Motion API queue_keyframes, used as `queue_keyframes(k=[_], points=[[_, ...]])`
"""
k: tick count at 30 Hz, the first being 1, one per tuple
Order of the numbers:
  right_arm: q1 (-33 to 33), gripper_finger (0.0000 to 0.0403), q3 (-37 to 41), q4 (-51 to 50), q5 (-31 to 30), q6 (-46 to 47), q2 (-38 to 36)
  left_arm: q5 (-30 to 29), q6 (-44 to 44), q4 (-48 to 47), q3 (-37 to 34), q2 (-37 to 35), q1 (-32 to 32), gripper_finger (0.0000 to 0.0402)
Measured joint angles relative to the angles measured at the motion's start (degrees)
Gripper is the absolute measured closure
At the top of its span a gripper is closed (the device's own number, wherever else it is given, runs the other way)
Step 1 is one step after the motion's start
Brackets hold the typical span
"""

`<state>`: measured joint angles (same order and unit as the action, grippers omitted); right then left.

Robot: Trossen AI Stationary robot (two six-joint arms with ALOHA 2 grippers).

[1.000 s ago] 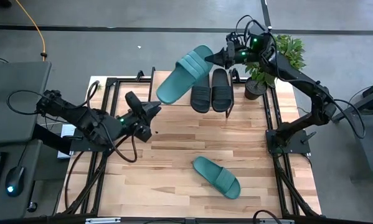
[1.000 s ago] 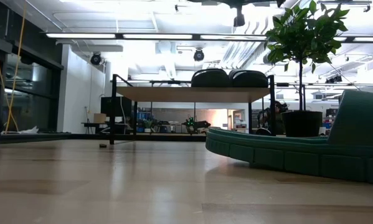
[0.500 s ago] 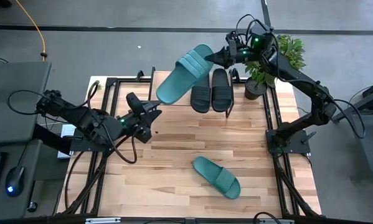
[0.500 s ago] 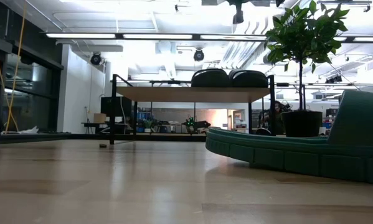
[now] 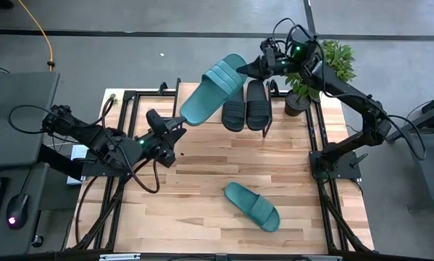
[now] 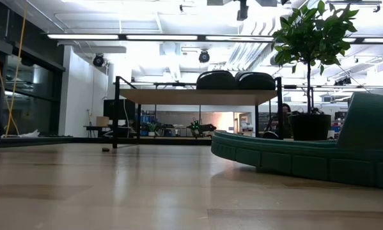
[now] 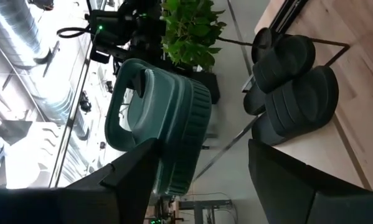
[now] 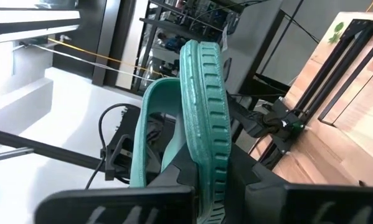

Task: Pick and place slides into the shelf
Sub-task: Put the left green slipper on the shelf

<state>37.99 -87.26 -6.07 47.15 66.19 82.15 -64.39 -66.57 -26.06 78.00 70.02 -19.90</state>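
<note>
Overhead, the right gripper (image 5: 254, 67) clamps one end of a teal slide (image 5: 213, 88), which extends away from it beside the shelf (image 5: 271, 109), likely for placing next to the black slides (image 5: 246, 104).

2 slides (image 5: 245, 104) on the shelf (image 6: 197, 96); 1 slide (image 5: 252, 206) on the table (image 5: 202, 174).

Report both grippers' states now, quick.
Left gripper: open, empty, above the table.
Right gripper: shut on a teal slide, held in the air.
</note>
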Motion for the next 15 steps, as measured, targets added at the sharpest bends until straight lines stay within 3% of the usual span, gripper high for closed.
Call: queue_keyframes(k=[15], points=[[-4.11, 0.0393, 0.0, -0.11, -1.17, -0.32, 0.0, -0.21, -1.11, 0.61, 0.0, 0.06, 0.07, 0.0165]])
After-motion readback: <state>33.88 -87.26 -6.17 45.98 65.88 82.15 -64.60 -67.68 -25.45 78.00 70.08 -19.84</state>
